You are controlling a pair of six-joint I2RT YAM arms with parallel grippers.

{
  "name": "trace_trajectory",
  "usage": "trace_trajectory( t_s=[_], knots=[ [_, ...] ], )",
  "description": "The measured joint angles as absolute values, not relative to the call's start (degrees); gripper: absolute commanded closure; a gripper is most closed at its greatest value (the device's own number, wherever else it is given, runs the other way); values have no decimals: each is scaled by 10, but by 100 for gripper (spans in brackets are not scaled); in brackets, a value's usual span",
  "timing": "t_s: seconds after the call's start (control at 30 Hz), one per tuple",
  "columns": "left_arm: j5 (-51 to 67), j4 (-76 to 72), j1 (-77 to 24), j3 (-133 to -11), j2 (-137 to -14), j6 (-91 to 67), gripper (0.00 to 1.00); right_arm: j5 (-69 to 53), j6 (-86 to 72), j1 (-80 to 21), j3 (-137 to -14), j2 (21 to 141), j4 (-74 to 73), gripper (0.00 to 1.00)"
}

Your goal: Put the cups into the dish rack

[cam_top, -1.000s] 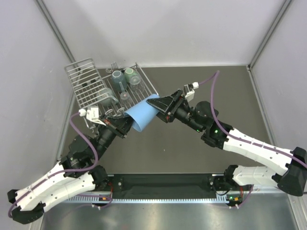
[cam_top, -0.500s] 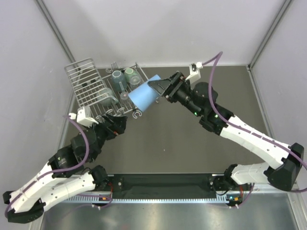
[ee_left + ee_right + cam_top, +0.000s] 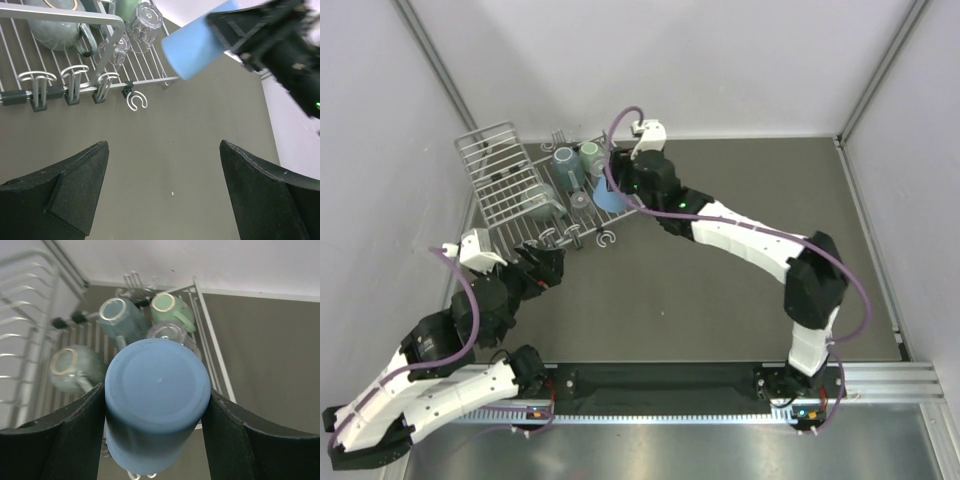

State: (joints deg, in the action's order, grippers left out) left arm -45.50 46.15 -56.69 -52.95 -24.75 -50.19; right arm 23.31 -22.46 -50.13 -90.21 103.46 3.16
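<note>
My right gripper [image 3: 620, 186] is shut on the blue tumbler [image 3: 157, 400], one finger on each side, and the tumbler's flat base faces the wrist camera. It hangs over the right part of the silver wire dish rack [image 3: 500, 185]; the left wrist view shows the tumbler [image 3: 200, 45] tilted above the rack's edge. On the rack's grid are a grey-teal mug [image 3: 120, 317], a mint-green mug [image 3: 170, 307], a grey-green mug [image 3: 70, 370] and two clear glasses [image 3: 170, 332]. My left gripper [image 3: 164, 145] is open and empty over bare table, near and left of the rack.
Small wire hooks [image 3: 75, 82] line the rack's near edge, and one loose hook [image 3: 136, 100] sticks out at its corner. The raised slotted section [image 3: 505, 170] takes the rack's left side. White walls [image 3: 380, 150] close in behind and to the left.
My right arm swung the blue tumbler left and back from mid-table to over the rack. My left gripper opened, let go of the tumbler and drew back toward the near left.
</note>
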Motion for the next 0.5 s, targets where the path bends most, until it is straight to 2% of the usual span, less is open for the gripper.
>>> trace_trajectory(
  t_s=[0.23, 0.5],
  knots=[
    [-460, 477, -567, -538, -248, -488, 3, 281, -144, -502, -983, 1146, 17, 100],
    [-470, 482, -567, -538, -247, -471, 3, 307, -104, -503, -1034, 1195, 21, 100]
  ],
)
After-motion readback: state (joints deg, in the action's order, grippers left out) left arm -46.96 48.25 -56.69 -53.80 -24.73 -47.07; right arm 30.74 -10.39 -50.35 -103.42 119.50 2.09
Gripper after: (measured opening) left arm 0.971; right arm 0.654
